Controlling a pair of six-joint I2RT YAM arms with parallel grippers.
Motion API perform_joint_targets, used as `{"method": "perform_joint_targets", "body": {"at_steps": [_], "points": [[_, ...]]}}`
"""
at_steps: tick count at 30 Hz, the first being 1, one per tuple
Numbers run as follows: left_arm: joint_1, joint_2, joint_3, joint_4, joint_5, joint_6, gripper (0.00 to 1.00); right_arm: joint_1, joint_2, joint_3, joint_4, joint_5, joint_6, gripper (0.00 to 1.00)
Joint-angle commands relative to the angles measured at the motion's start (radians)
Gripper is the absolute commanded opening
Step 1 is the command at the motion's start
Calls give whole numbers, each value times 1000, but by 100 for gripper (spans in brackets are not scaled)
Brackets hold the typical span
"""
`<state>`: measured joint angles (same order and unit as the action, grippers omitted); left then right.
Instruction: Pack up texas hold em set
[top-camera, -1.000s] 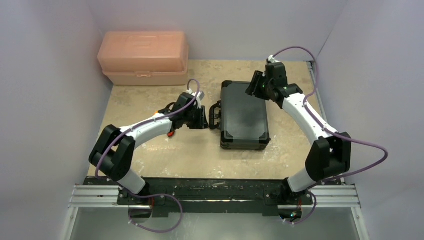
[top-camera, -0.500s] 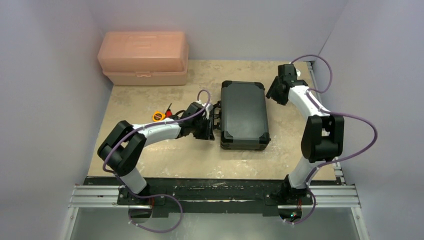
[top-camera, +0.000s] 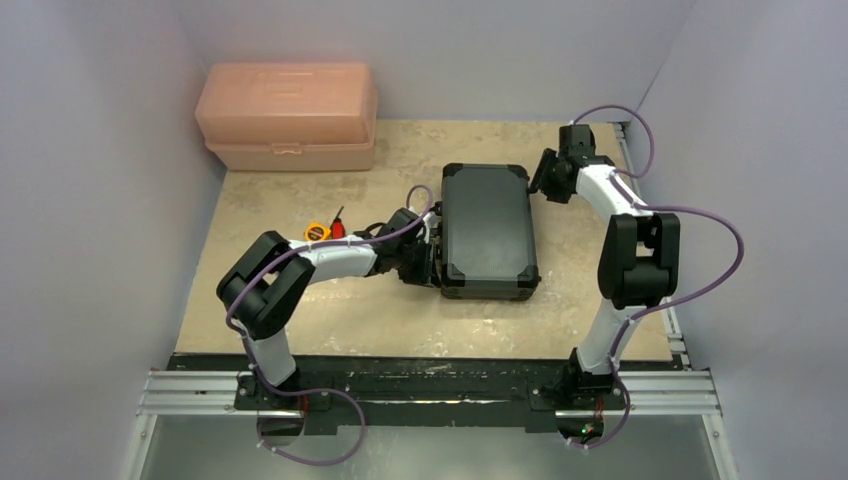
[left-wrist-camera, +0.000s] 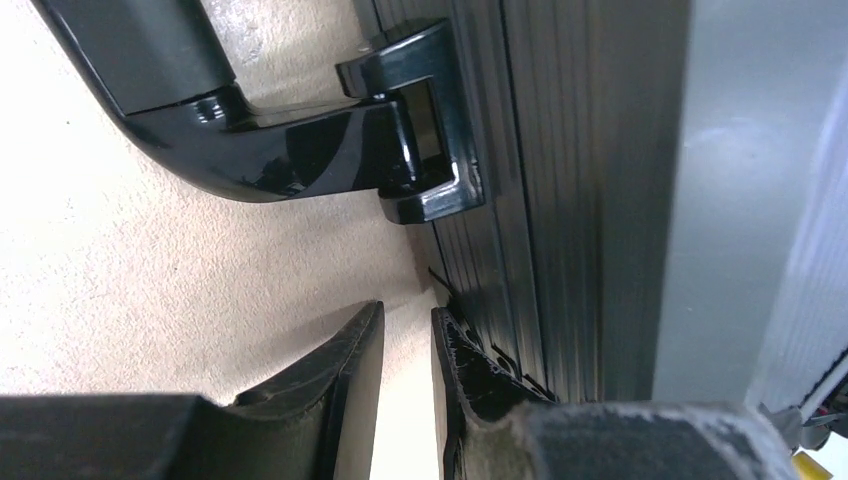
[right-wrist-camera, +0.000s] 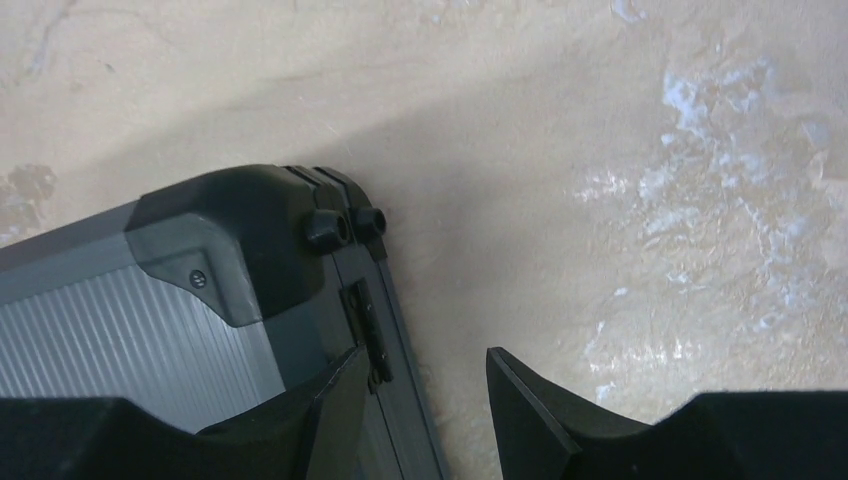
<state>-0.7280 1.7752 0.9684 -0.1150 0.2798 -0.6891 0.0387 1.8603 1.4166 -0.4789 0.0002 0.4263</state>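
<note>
Two arms reach across the tan bench (top-camera: 300, 290) toward one closed black case (top-camera: 487, 232), which lies flat just right of the middle of the overhead view with its long sides running up and down the frame.

At the upper left a large peach box (top-camera: 288, 115) stands against the back wall, well apart from the case. Below it and to the right, a small red tool (top-camera: 337, 222) lies on the bench just above the left forearm.

The left hand (top-camera: 428, 262) sits low at the case's left side, by its lower half. In the left wrist view this hand (left-wrist-camera: 405, 312) shows its two fingers drawn close with a narrow slit between them. Only bare bench shows in the slit, so it grips nothing. The right-hand finger (left-wrist-camera: 470, 360) lies against the ribbed side wall of the case (left-wrist-camera: 580, 200). The case's glossy black handle (left-wrist-camera: 250, 150) curves across the upper left of that frame, above the fingertips and apart from them, and it joins a bracket (left-wrist-camera: 430, 150) on the case wall.

The right hand (top-camera: 543, 178) is at the case's upper right corner. In the right wrist view this hand (right-wrist-camera: 425, 355) stands open with bench showing between its fingers. The left finger (right-wrist-camera: 310, 400) overlaps the edge of the case (right-wrist-camera: 120, 310), while the other is over bare bench. The case's rounded black corner cap (right-wrist-camera: 230, 240) sits left of centre, above the fingertips.
</note>
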Motion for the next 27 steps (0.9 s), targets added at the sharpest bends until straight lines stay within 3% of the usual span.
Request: {"method": "perform_joint_targets", "body": {"at_steps": [1,6,10,14,18,27], "points": [[-40,13,56,149,69,-66,23,52,3,64,68,-212,-12,53],[-40,-29,8,159,64,-44,24,53,-19,93,33,-152,-29,54],[-34,-112,-28,47,-21,2,25,67,-63,124,-36,-41,-33,56],[44,-214,-74,-9,-47,33,27,104,-144,127,-69,12,-33,64],[146,-258,-93,-23,-12,53,29,145,-199,120,-75,-9,-27,72],[256,-214,8,-57,-42,67,33,272,-260,60,-6,-151,13,76]]}}
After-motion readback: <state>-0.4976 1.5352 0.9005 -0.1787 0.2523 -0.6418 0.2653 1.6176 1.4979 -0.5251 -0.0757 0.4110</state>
